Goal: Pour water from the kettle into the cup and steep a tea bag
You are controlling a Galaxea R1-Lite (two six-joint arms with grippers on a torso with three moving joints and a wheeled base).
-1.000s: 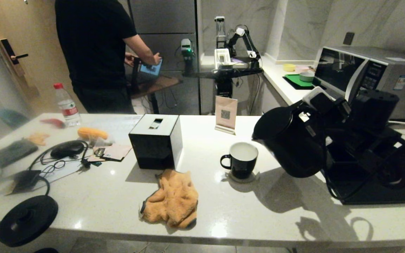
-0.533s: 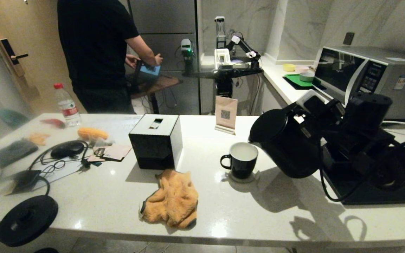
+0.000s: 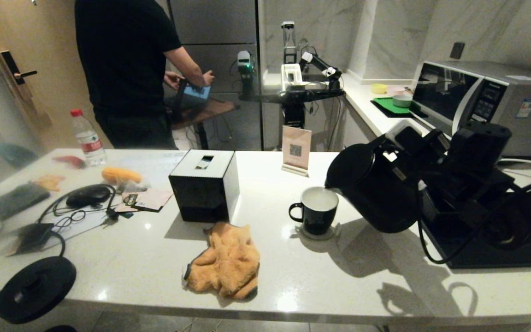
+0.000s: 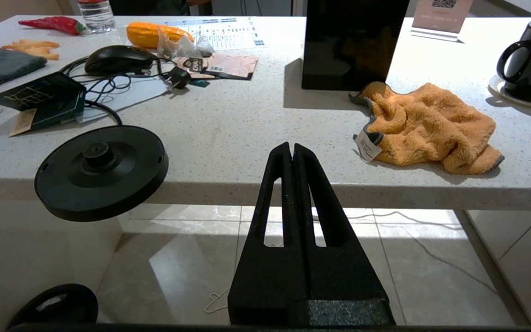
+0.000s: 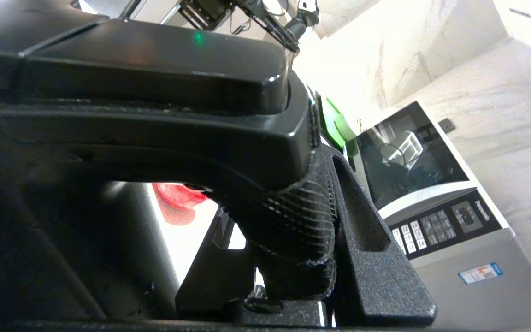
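Note:
The black kettle (image 3: 376, 189) hangs tilted over the counter, its spout right above the right rim of the cup (image 3: 316, 210). The cup, a black mug with a white inside, stands on a small coaster. My right gripper (image 5: 284, 221) is shut on the kettle's ribbed handle (image 5: 293, 207). I cannot make out a stream of water. A pale tea bag (image 4: 184, 46) lies far left beside the orange corn. My left gripper (image 4: 292, 148) is shut on nothing, above counter height, in front of the counter's edge.
A black tissue box (image 3: 204, 184) and an orange cloth (image 3: 226, 260) sit left of the cup. The kettle's round base (image 3: 35, 288) overhangs the front left edge. A QR card (image 3: 296, 150) stands behind the cup. A microwave (image 3: 477, 97) is at right, a person (image 3: 127, 69) at the back.
The right arm has carried the kettle a little left toward the cup, bringing the spout over the rim. The left arm has not moved.

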